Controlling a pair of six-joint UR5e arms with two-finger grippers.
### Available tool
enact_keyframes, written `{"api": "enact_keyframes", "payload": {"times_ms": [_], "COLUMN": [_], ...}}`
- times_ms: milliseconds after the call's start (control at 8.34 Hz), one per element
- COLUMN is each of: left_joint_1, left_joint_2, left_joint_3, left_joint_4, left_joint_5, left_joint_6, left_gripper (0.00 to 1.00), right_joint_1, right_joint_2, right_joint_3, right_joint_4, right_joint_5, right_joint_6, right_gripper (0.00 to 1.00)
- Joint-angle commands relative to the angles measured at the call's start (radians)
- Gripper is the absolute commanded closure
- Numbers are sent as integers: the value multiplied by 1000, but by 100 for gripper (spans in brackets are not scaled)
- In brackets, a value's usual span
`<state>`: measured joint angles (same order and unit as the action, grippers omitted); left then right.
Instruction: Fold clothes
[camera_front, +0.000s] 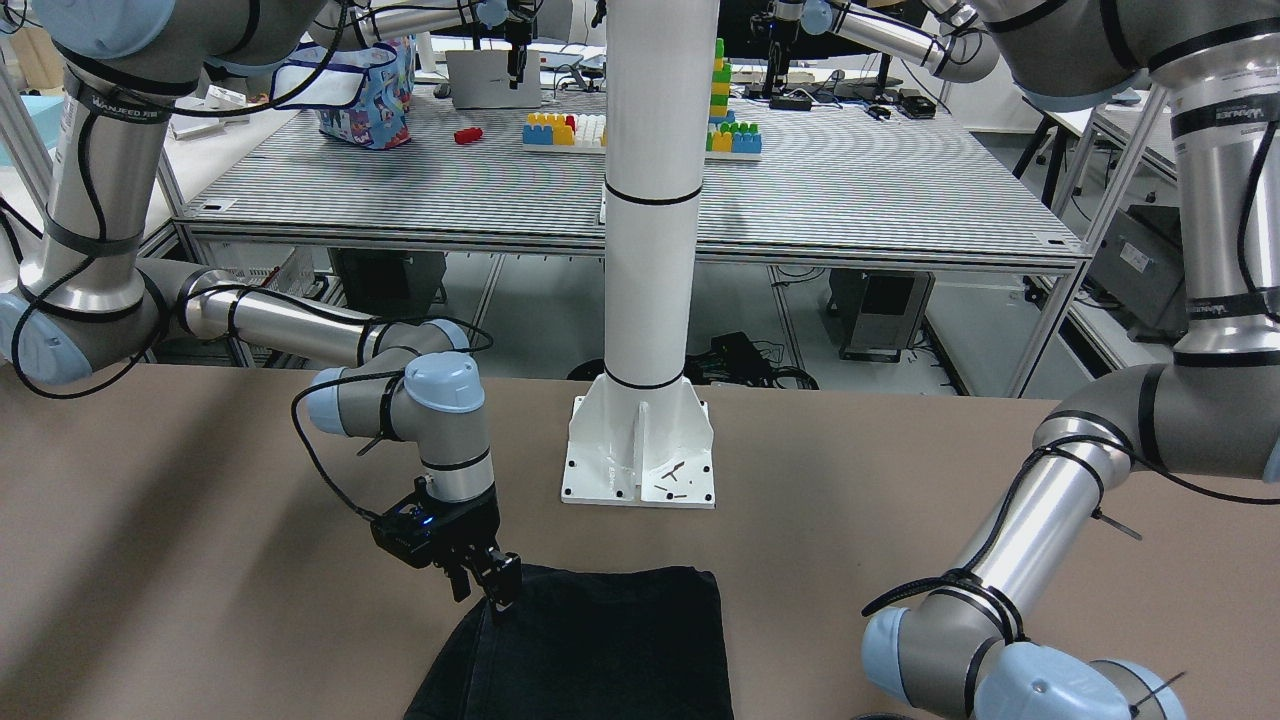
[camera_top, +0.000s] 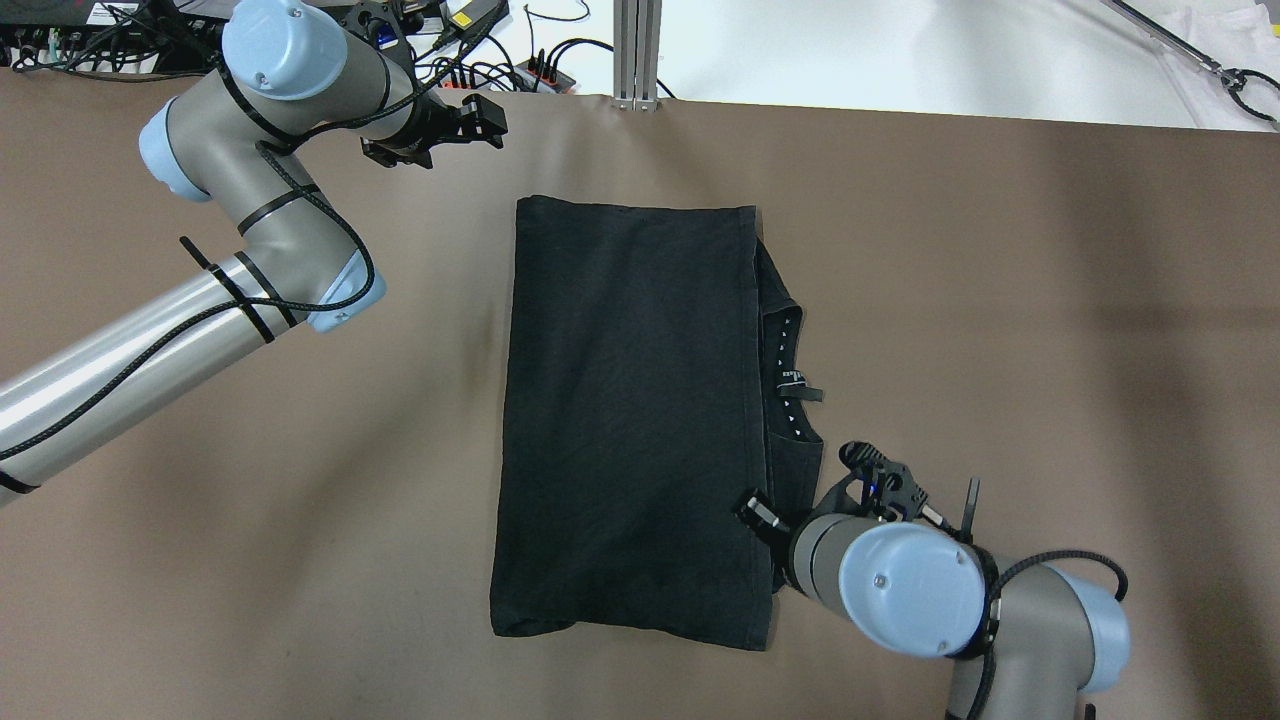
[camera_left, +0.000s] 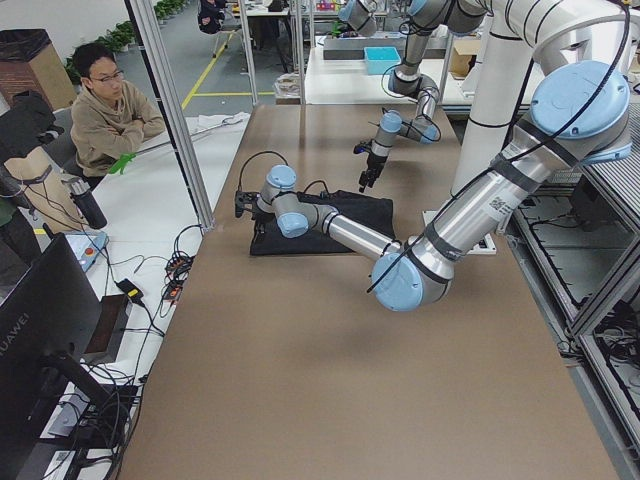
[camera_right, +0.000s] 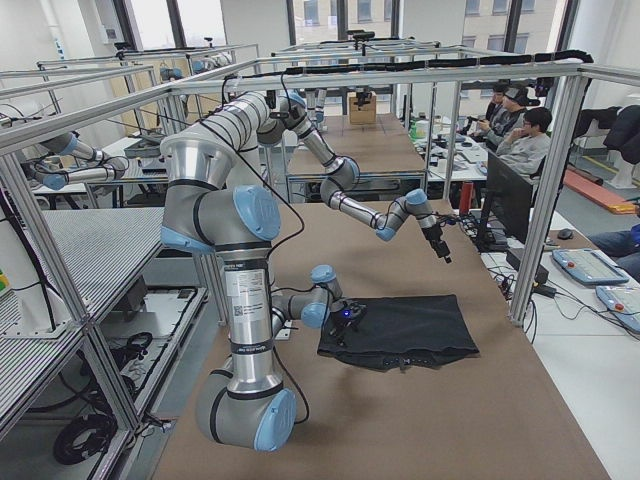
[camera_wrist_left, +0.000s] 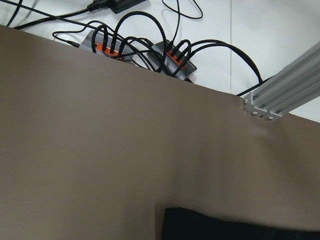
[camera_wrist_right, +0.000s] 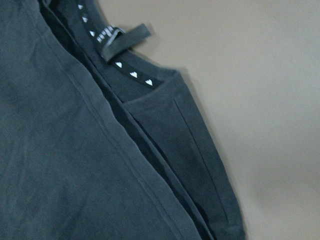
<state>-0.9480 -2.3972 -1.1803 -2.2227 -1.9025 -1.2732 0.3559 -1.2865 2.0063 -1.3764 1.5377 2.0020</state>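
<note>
You get black garment (camera_wrist_right: 55, 160) filling left and centre, top layer's hemmed edge (camera_wrist_right: 116, 146) running diagonally. Beside it, neck tape (camera_wrist_right: 134, 75) with small white marks, hang loop (camera_wrist_right: 124, 42) across it. Brown counter (camera_wrist_right: 255, 100) at right.

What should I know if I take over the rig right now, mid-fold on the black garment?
Grippers: the left claw looks open and empty, raised over the table's far edge, off the cloth. The right claw is at the robot-side corner of the black garment, on the neckline side; I cannot tell if it pinches fabric.
Garment: it lies flat mid-table, in front of the white pillar.
Done: it appears folded over once, with the neckline peeking out along one edge.
Left: the further folds.
</note>
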Motion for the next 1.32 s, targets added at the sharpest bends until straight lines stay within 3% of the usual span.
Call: {"api": "enact_keyframes", "payload": {"times_ms": [0,120,959,1199], "left_joint_1": [0,0,2,2], "left_joint_2": [1,1,6,6], "left_joint_3": [-1,-1,1,1], "left_joint_4": [1,1,1,1], "left_joint_5": [2,2,16,17], "left_joint_6": [0,0,2,2], "left_gripper": [0,0,0,0], "right_joint_1": [-188,-228,-209,-178], "right_joint_2": [-13,-13,-14,-5], "right_joint_3": [23,11,-41,-43], "right_joint_4": [-70,-70,-55,-56], "right_joint_5": [-175,-218,-222,-222], "right_joint_6": [256,256,236,222], "right_gripper": [30,31,40,50]}}
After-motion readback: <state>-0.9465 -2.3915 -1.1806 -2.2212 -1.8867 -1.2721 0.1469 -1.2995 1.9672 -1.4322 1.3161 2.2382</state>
